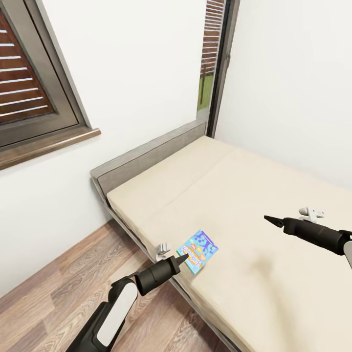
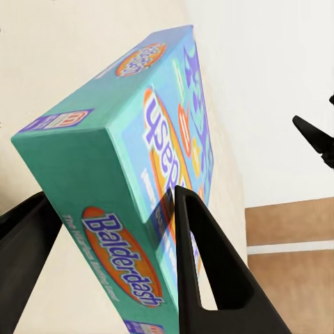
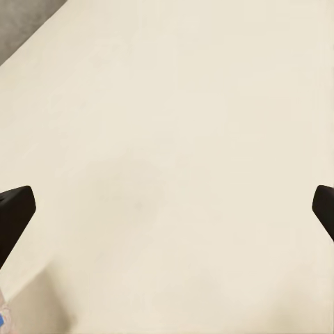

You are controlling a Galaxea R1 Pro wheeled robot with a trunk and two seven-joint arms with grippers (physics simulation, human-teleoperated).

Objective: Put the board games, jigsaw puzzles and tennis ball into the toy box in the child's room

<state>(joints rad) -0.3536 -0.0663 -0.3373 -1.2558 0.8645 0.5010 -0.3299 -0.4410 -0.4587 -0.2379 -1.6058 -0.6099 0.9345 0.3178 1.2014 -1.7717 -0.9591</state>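
Jaws of your left gripper [image 2: 111, 257] stand one on each side of the light-blue board game [image 1: 198, 250], closed on its teal "Balderdash" edge. In the head view the box lies at the near edge of the bed [image 1: 274, 205], partway along the side of the beige mattress. Your right gripper [image 1: 272, 220] hovers over bare mattress, well apart from the box, its jaws spread wide with nothing between them. Beyond the bed's grey headboard [image 1: 146, 159] stands a white wall with a brown shuttered window [image 1: 29, 93]; wood-plank floor [image 1: 63, 283] lies beside the bed.
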